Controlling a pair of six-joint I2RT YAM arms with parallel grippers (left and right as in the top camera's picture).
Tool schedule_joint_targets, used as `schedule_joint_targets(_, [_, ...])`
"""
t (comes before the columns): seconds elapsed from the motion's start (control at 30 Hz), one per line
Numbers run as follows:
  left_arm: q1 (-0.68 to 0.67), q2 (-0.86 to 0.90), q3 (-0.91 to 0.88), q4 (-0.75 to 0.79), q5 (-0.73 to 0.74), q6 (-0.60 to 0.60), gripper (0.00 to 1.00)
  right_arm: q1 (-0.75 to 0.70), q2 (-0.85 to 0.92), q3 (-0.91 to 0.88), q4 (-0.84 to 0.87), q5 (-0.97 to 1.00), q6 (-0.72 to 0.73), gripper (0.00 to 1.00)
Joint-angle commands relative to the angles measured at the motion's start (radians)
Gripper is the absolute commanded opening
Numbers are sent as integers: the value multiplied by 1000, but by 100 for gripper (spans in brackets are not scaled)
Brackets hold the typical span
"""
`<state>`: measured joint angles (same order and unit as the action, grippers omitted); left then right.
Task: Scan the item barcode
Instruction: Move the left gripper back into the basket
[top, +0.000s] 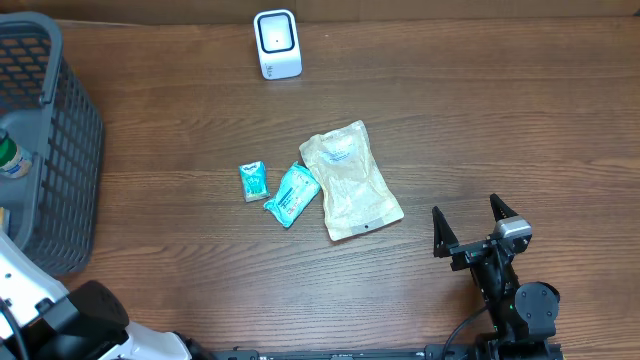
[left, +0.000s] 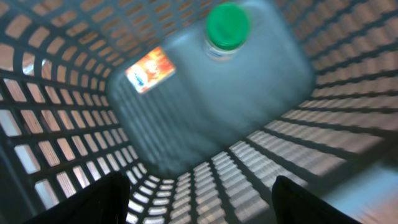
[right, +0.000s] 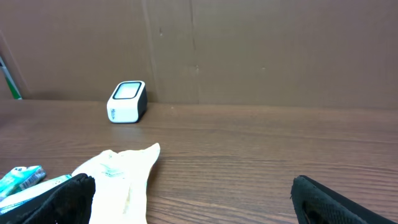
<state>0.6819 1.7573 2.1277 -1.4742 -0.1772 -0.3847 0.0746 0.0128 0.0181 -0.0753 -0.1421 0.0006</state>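
Basket (top: 70, 150) holds a green-capped bottle (left: 217, 93); left claw (left: 199, 205) and right claw (top: 466, 210) both gape, released.

You see table (top: 500, 120): brown wood grain, smooth, low sheen. Basket (top: 70, 150): grey plastic lattice, matt. Bottle (left: 249, 81) in your left wrist view: cloudy translucent plastic, smooth. Its cap (left: 227, 25): green plastic, glossy. Scanner (top: 277, 44): white plastic, smooth. Pouch (top: 350, 180): pale film, crinkled, slight shine. Small sachet (top: 254, 181), larger sachet (top: 292, 194): teal wrap, glossy, creased. Back wall (right: 280, 50): brown cardboard, matt.
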Motion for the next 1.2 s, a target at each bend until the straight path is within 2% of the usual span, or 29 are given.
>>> schedule_joint_targets(0.0, [34, 2, -114, 39, -98, 27, 77, 4, -10, -10, 5, 0, 3, 100])
schedule_joint_targets(0.2, [109, 3, -340, 197, -155, 50, 79, 4, -10, -10, 5, 0, 3, 100])
schedule_joint_targets(0.37, [155, 9, -518, 429, -146, 204, 83, 4, -10, -10, 5, 0, 3, 100])
schedule_joint_targets(0.53, [165, 32, -643, 641, -145, 380, 81, 4, -10, -10, 5, 0, 3, 100])
schedule_joint_targets(0.77, [165, 130, -666, 766, -145, 522, 81, 4, -10, -10, 5, 0, 3, 100])
schedule_joint_targets(0.9, [167, 196, -666, 823, -147, 593, 77, 4, -10, -10, 5, 0, 3, 100])
schedule_joint_targets(1.17, [175, 303, -666, 851, -156, 618, 67, 4, -10, -10, 5, 0, 3, 100])
